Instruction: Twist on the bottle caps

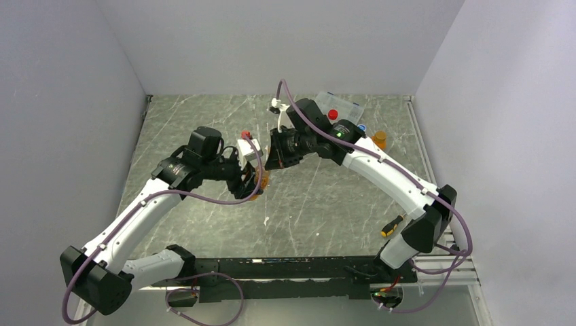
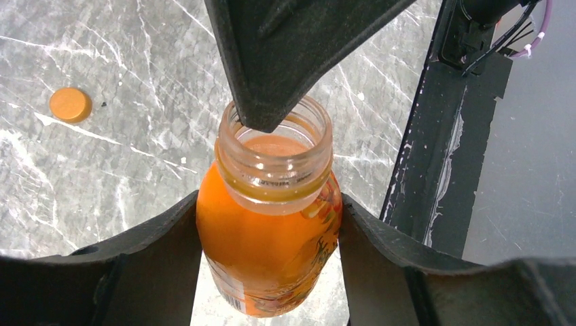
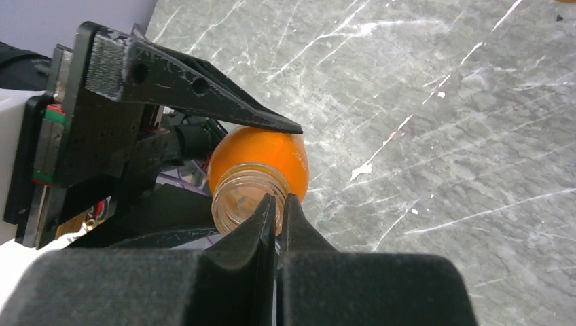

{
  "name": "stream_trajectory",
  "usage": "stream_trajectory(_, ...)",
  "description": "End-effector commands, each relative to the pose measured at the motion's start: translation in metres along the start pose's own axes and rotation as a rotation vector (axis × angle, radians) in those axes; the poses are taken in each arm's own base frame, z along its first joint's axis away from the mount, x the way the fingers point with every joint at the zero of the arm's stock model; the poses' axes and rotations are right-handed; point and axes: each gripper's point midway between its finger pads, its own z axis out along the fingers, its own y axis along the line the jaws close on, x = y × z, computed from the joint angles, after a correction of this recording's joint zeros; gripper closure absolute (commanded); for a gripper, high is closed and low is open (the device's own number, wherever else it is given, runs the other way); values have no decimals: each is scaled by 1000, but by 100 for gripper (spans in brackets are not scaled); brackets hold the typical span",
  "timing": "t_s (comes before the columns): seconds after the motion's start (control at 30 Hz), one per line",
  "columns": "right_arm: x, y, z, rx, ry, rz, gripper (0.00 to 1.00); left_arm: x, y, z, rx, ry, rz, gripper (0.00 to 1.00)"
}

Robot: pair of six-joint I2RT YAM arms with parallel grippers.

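Observation:
My left gripper (image 2: 268,234) is shut on an orange bottle (image 2: 261,244), one finger on each side of its body, and holds it above the marble table. The bottle's threaded mouth (image 2: 275,153) has no cap on it. My right gripper (image 3: 278,200) is shut with nothing between its fingers, and its tips rest at the rim of that mouth (image 3: 241,197). In the top view both grippers meet at the bottle (image 1: 261,180) in mid-table. A loose orange cap (image 2: 70,104) lies flat on the table, apart from the bottle.
At the back right, a clear compartment box (image 1: 343,105) carries a red cap (image 1: 333,114). A blue cap (image 1: 362,128) and a second orange bottle (image 1: 379,140) stand beside it. A small red-topped item (image 1: 245,134) sits behind the left wrist. A yellow-handled screwdriver (image 1: 392,225) lies near the right arm.

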Motion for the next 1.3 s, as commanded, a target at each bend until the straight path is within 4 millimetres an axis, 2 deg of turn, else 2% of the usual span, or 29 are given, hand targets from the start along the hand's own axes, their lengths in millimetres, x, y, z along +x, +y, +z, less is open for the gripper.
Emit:
stream_trajectory(0.0,-4,-6,-11,-40,-12,62,100,-61,-1,-15,-29,-217,149,37)
stream_trajectory(0.1,-19,2,-30,-104,-67,69,100,-58,2,-16,-66,-243,139,23)
stream_trajectory(0.23,-27,16,-46,-159,-98,49,100,-57,-2,-16,-59,-278,142,16)
stream_trajectory(0.5,-34,27,-62,-195,-145,34,100,-44,-1,-3,-17,-228,93,12)
stream_trajectory(0.7,-35,25,-70,-165,-165,27,100,-44,-1,-6,-38,-250,98,11)
stream_trajectory(0.83,-35,23,-69,-158,-167,31,100,-47,-5,-10,-34,-273,113,15)
stream_trajectory(1.0,-38,22,-71,-148,-180,31,100,-48,-6,-13,-38,-278,117,26)
stream_trajectory(1.2,-41,20,-71,-128,-195,33,100,-52,-2,-18,-80,-292,112,49)
stream_trajectory(1.23,-43,19,-72,-117,-206,32,96,-52,2,-19,-106,-287,104,51)
stream_trajectory(1.27,-46,17,-73,-102,-221,32,85,-51,5,-21,-127,-283,100,52)
